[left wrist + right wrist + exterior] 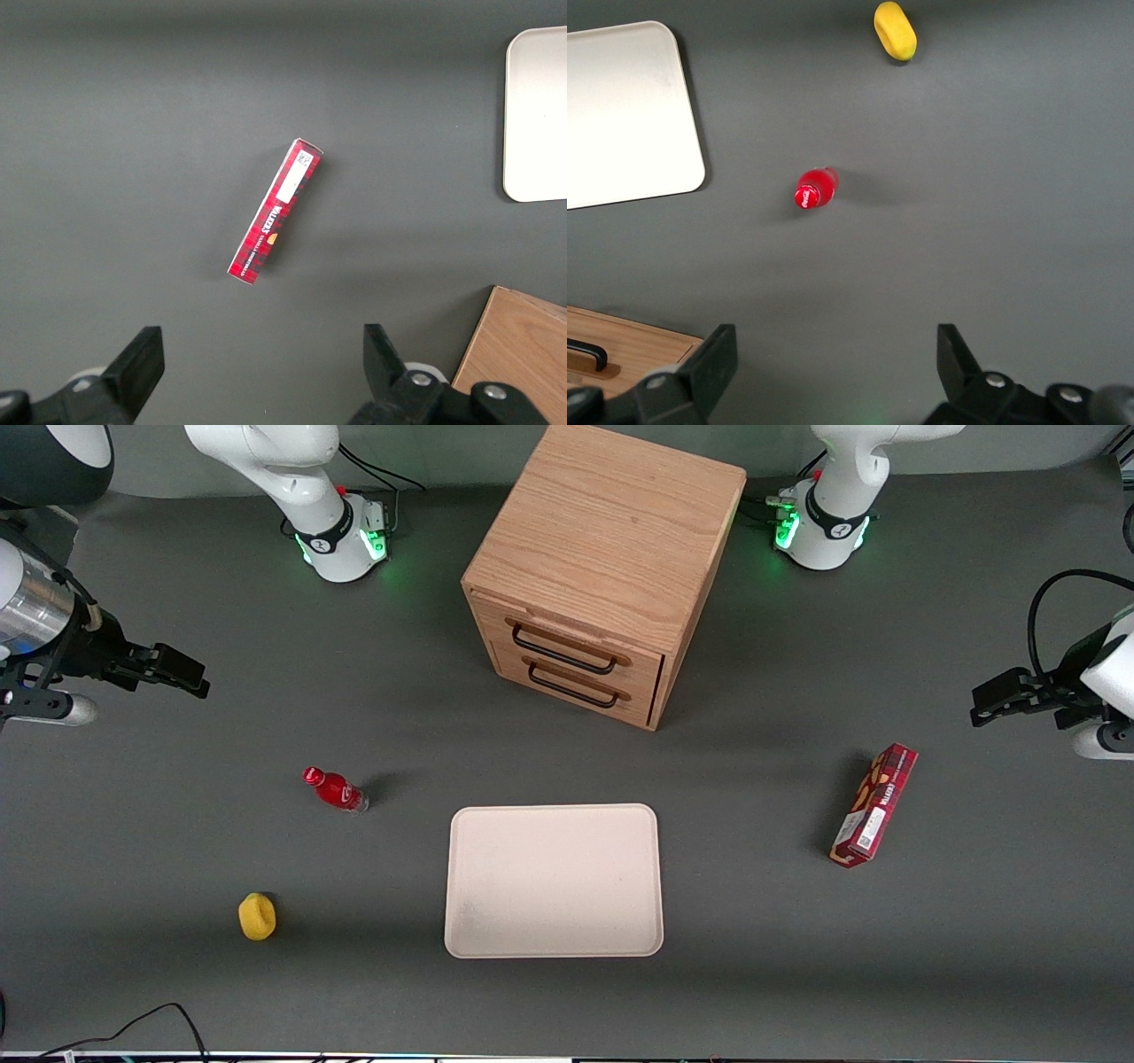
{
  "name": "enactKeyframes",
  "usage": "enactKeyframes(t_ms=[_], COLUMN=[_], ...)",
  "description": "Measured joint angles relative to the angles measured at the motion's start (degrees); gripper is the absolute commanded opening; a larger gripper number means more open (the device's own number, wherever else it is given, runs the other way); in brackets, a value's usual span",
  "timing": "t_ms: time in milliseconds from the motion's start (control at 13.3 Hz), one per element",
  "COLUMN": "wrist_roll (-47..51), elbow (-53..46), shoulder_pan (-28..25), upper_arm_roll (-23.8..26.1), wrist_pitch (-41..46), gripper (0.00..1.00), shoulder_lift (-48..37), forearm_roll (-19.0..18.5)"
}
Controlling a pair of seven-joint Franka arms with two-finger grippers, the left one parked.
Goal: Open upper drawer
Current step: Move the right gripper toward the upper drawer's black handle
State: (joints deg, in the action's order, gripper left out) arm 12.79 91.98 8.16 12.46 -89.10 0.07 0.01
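Note:
The oak cabinet (602, 558) stands at the middle of the table, farther from the front camera than the tray. Its upper drawer (567, 642) sits flush and closed, with a thin black bar handle (563, 654) under a raised wooden lip. The twin lower drawer (576, 686) is closed too. My gripper (182, 671) hovers open and empty toward the working arm's end of the table, well away from the cabinet. In the right wrist view, the gripper (835, 347) is open above bare mat, and a corner of the cabinet (629, 341) shows beside one finger.
A red bottle (335, 789) (815, 188) stands between my gripper and the white tray (554, 881). A yellow lemon-like object (257, 916) lies nearer the front camera. A red box (874, 806) lies toward the parked arm's end.

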Motion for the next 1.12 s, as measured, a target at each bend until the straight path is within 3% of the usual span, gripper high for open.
enactKeyframes(t_ms=[525,675,900,1125], wrist_roll=[-0.4,-0.5,-1.1,-8.1], elbow=[0.1,0.2,0.2,0.2], shoulder_pan=[-0.3,-0.5,-1.0,-1.3], upper_arm_roll=[0.9,4.0,9.6,16.7], wrist_pitch=[-0.1,-0.6,-3.2,-9.7], gripper=[1.0,1.0,1.0,1.0], shoulder_lift=[0.0,0.4,1.8,3.9], forearm_roll=[0.2,2.9,10.5,11.3])
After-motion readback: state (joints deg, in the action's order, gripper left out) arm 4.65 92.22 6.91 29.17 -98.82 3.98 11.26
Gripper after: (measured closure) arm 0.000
